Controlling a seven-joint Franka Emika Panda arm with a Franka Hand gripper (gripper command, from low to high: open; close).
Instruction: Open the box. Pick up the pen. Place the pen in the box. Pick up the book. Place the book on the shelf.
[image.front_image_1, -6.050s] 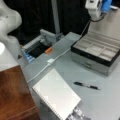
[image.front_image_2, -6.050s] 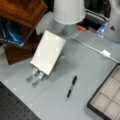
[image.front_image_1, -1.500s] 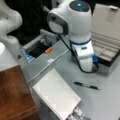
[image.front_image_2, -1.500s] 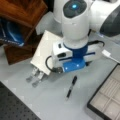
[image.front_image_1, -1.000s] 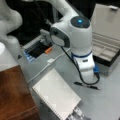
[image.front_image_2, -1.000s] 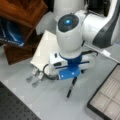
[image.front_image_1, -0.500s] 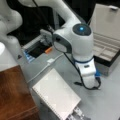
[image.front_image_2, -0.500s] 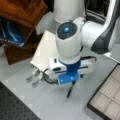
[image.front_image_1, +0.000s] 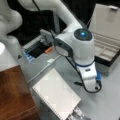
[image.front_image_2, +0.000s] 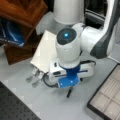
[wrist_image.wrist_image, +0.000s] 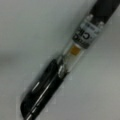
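While the box (image.front_image_1: 107, 37) already stands open at a front view's right, its lid tilted up and the beige lining bare, your work now sits at the pen; take the pen (wrist_image.wrist_image: 62, 65) as your landmark for everything else. You have the gripper (image.front_image_2: 68, 87) directly over it: in the wrist view the pen fills the picture, lying flat on the grey table (wrist_image.wrist_image: 22, 32), its long axis running on a diagonal from the bottom left to the top right, with the clear labelled middle section near the centre; so the pen lies straight below the end effector, not off to one side. In a front view only the pen's lower tip (image.front_image_2: 69, 94) pokes out beneath the blue wrist block; the fingers themselves are spread wide and do not touch the pen yet. Beside the pen, toward a front view's left, the book (image.front_image_2: 46, 51) stands tilted and untouched in a holder on the table; beyond the book, further from the pen, stands the shelf (image.front_image_1: 13, 95), its top bare of the book.
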